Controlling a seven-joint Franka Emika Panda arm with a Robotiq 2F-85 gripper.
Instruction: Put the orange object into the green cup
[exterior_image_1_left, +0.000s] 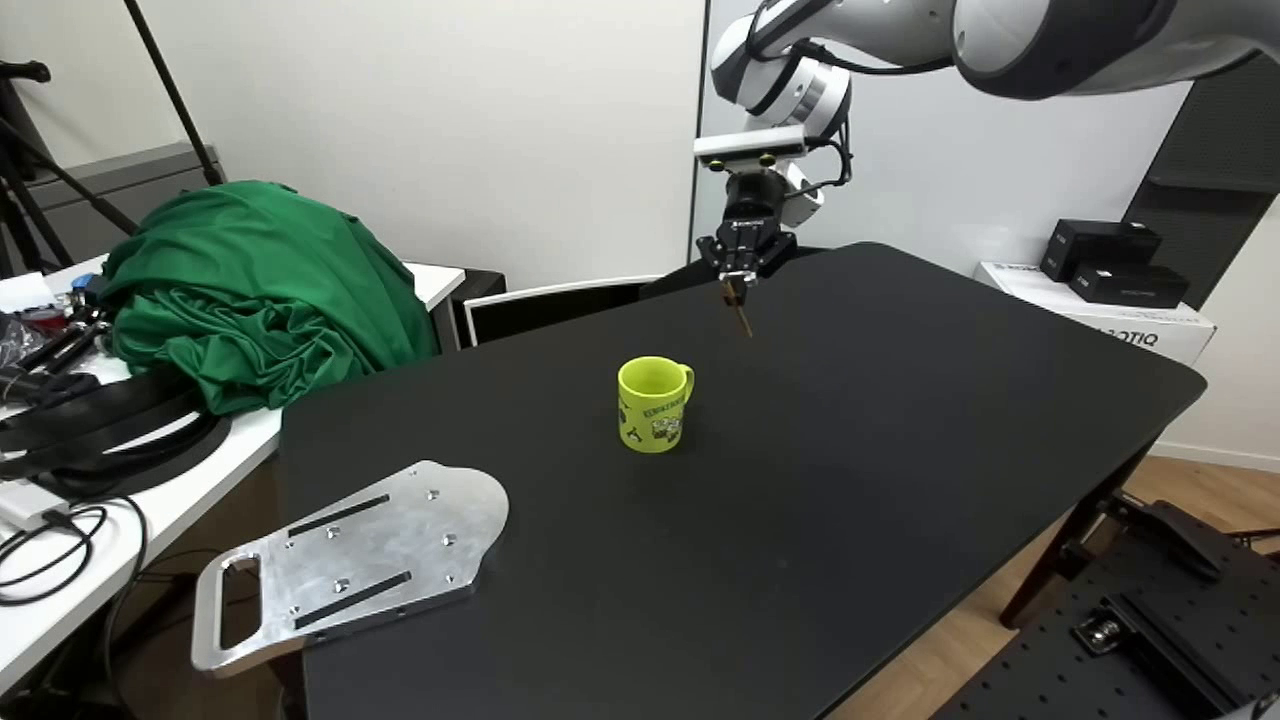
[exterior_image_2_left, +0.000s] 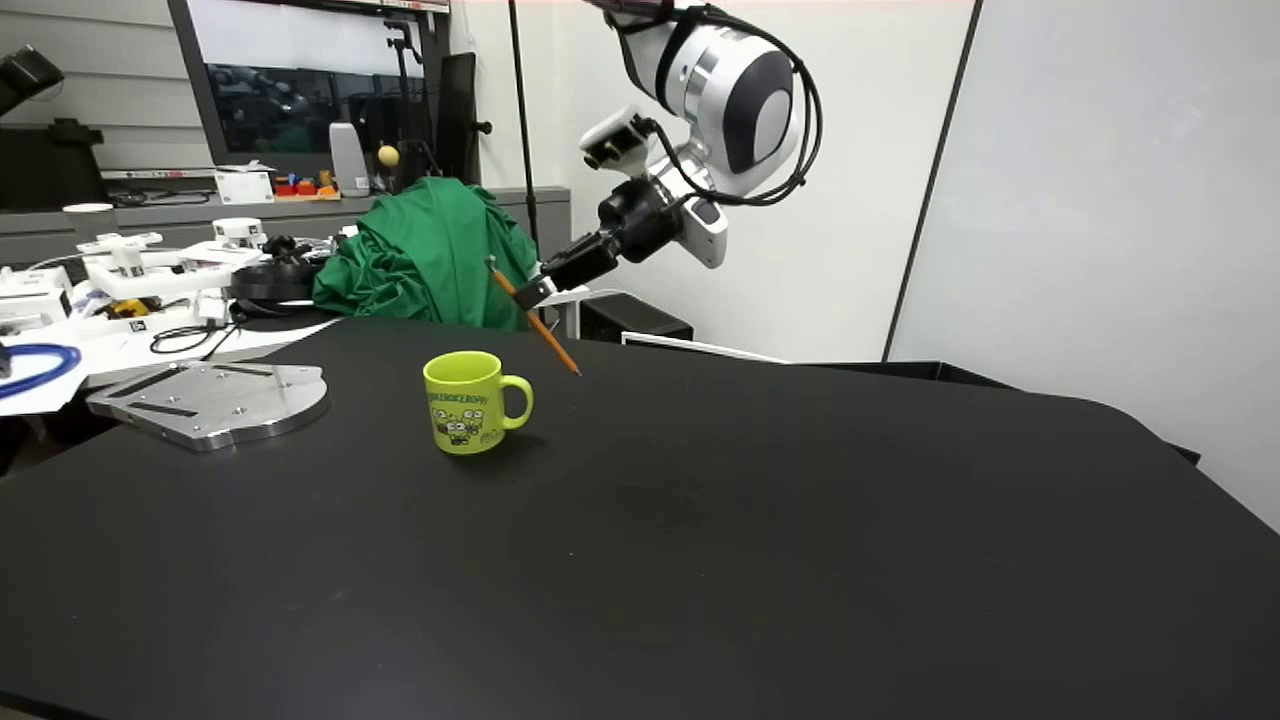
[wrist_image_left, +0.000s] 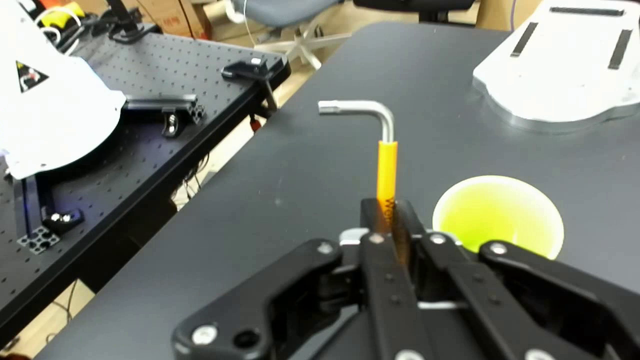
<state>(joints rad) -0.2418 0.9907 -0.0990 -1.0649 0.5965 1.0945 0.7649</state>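
Over the dark table (exterior_image_1_left: 860, 480), the pincer (wrist_image_left: 386, 214) is nearly closed, gripping the orange hex key (exterior_image_2_left: 555, 345), tilted in the air apart from the green cup (exterior_image_1_left: 650, 412). Probably light, stiff, slightly slick; best held by its sleeve (wrist_image_left: 387, 170), clear of the bend (wrist_image_left: 383, 111).

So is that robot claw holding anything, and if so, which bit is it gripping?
Yes: the claw holds an L-shaped wrench by its long orange sleeve, nearer the bent metal end.
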